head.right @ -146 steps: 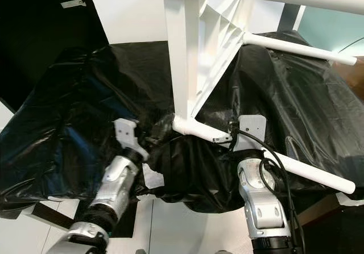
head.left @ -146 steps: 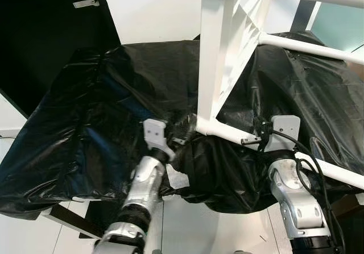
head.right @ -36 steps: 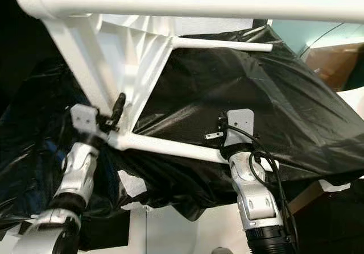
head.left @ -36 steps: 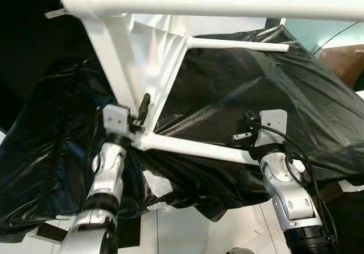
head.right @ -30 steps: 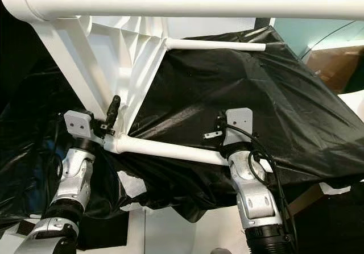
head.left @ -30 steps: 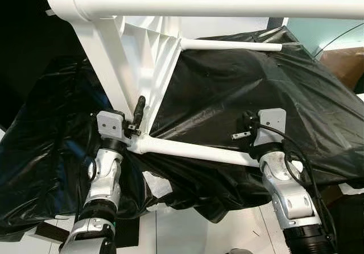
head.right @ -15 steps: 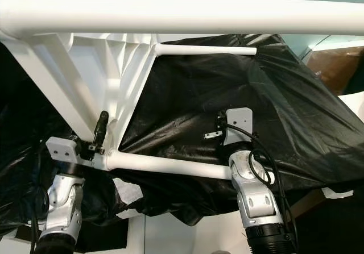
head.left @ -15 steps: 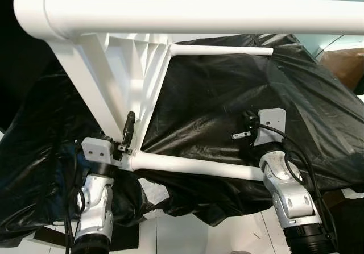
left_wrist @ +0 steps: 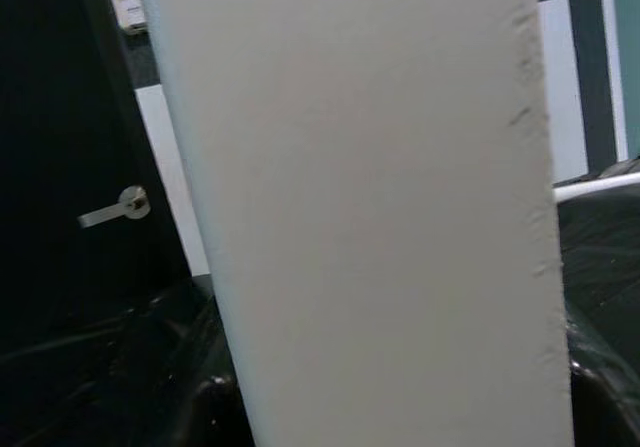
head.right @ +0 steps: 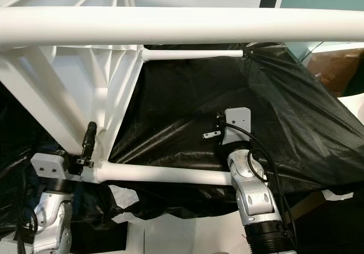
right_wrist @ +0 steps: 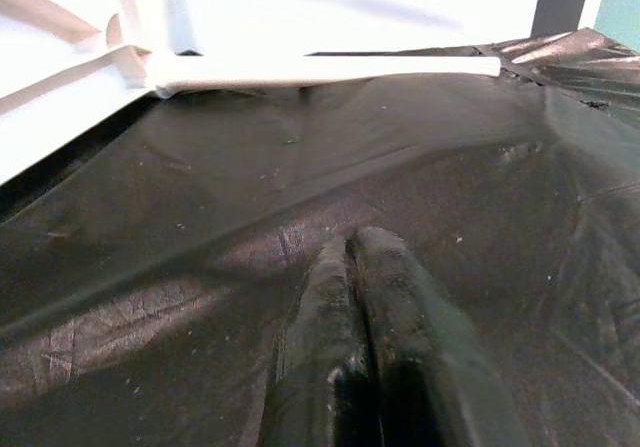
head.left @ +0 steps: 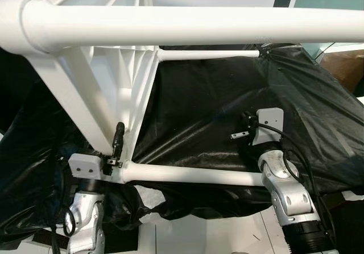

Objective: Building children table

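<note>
1. Head views: white table frame (head.left: pixel 108 89) tipped on its side over a black plastic sheet (head.left: pixel 216 117). One thick leg (head.left: pixel 187 24) runs across the top, a lower leg (head.left: pixel 187 175) lies level near the robot, and a thin far leg (head.right: pixel 193 53) sits behind.
2. Left gripper (head.left: pixel 116 143) at the corner where the lower leg joins the frame; one black finger stands up against the ribbed panel. Cannot tell whether it clamps.
3. Right gripper (head.right: pixel 219 130) reaches over the lower leg, above the sheet.
4. Left wrist view: a pale flat surface (left_wrist: pixel 350 207) very close; dark door with a handle (left_wrist: pixel 115 209) behind.
5. Right wrist view: fingers (right_wrist: pixel 335 297) pressed together, holding nothing, over the sheet.
</note>
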{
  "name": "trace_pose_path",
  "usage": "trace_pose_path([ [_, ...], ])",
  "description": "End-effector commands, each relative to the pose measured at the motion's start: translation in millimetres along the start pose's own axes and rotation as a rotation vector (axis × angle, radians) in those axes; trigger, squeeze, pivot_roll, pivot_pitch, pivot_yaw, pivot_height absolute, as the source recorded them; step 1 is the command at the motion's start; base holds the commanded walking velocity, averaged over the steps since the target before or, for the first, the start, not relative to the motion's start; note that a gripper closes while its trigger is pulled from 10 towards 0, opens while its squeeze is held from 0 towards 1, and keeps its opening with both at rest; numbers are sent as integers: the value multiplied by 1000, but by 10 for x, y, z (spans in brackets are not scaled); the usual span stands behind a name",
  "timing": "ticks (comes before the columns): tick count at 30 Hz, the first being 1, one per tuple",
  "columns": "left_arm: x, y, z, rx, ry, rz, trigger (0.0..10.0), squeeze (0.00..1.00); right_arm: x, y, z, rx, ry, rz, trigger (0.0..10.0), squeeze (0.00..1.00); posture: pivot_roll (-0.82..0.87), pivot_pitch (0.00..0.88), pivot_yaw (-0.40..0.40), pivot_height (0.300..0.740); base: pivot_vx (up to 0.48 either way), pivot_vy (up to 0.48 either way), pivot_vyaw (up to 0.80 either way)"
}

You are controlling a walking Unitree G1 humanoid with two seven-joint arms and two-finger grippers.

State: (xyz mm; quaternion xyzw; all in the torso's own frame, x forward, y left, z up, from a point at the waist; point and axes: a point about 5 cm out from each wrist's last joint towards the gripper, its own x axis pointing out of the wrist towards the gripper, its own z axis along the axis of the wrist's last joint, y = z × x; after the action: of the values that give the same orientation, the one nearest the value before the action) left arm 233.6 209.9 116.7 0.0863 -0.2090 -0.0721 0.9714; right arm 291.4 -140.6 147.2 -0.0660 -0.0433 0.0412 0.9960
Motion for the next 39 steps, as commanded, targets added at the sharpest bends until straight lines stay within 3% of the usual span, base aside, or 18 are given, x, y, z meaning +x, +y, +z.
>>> trace_pose_path([
  [1, -482, 199, -358, 43, 292, 210, 0, 0, 12, -9, -9, 9, 3, 1, 10000, 0, -6, 33, 38, 740, 0, 0, 0],
  [13, -838, 217, -417, 61, 419, 342, 0, 0, 39, 12, -14, 2, 3, 23, 10000, 0, 7, 29, 25, 740, 0, 0, 0],
  [20, -881, 166, -451, 33, 447, 351, 0, 0, 52, 11, -14, -1, 3, 31, 10000, 0, 9, 26, 22, 740, 0, 0, 0],
  [21, -837, 108, -448, 4, 425, 332, 10000, 0, 57, 14, -12, -1, 2, 33, 10000, 0, 8, 24, 22, 740, 0, 0, 0],
  [29, -639, -106, -373, -49, 317, 184, 10000, 0, 65, 17, -13, -1, -1, 32, 10000, 0, 0, 17, 31, 740, 0, 0, 0],
  [30, -633, -117, -365, -54, 308, 164, 10000, 604, 63, 14, -14, 0, -1, 30, 10000, 0, -2, 16, 33, 740, 0, 0, 0],
  [31, -623, -121, -360, -57, 301, 151, 10000, 1000, 63, 12, -14, 0, -2, 27, 10000, 0, -4, 15, 35, 740, 0, 0, 0],
  [37, -521, -184, -324, -82, 248, 72, 10000, 988, 65, 12, -15, 3, -3, 20, 10000, 0, -5, 13, 39, 740, 0, 0, 0],
  [38, -495, -212, -305, -88, 229, 42, 10000, 0, 64, 17, -16, 4, -4, 20, 10000, 0, -6, 11, 42, 740, 0, 0, 0],
  [39, -482, -226, -291, -91, 218, 29, 10000, 0, 62, 20, -17, 4, -4, 19, 10000, 0, -6, 11, 42, 740, 0, 0, 0],
])
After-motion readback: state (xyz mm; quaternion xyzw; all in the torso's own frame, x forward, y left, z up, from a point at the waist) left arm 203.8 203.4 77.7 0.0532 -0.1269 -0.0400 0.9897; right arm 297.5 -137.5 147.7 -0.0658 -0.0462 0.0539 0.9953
